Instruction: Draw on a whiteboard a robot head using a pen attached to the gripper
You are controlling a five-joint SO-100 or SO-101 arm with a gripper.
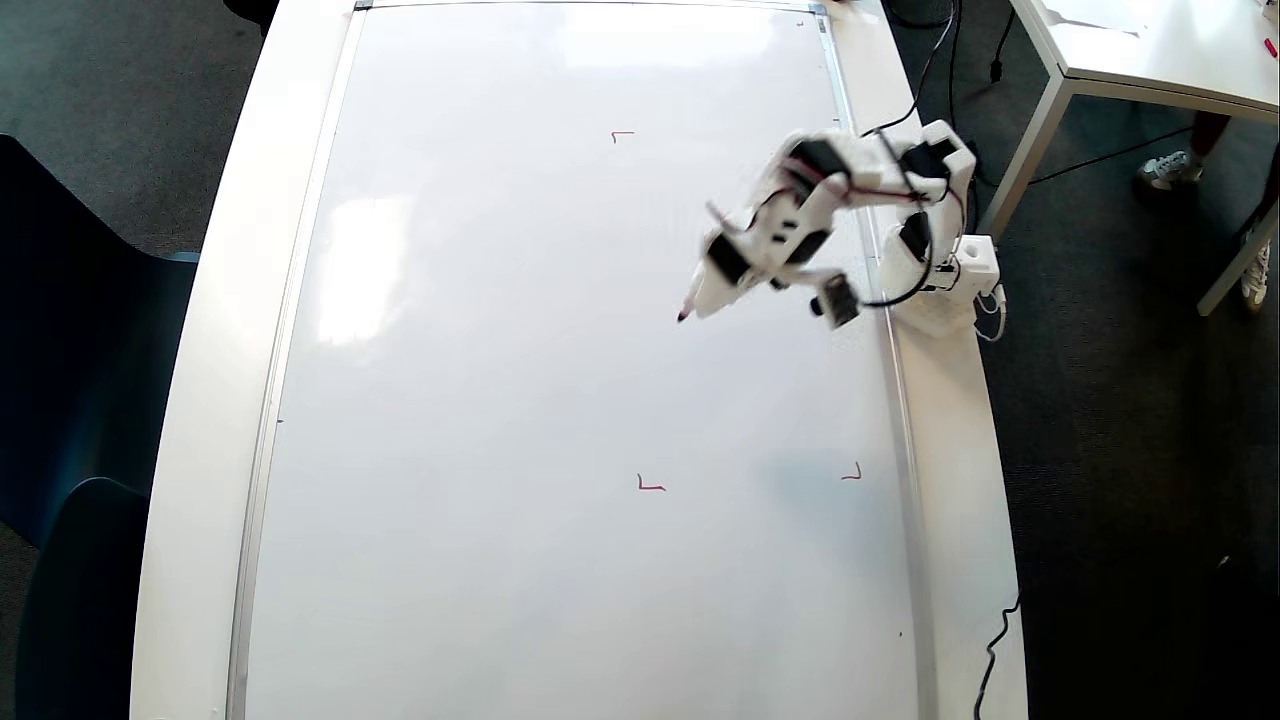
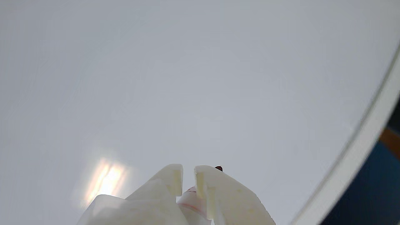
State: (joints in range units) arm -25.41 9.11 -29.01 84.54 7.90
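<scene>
The white arm folds over, its hand angled downward, fingers nearly closed.

Glossy white whiteboard, red corner marks

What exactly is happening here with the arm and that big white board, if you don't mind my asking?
A small white robot arm is poised over the whiteboard, its gripper closed around a pen whose red tip points at the board. Nothing of the robot head is drawn yet: the only red on the board is a few small corner marks. The tip does not touch the surface.
</scene>
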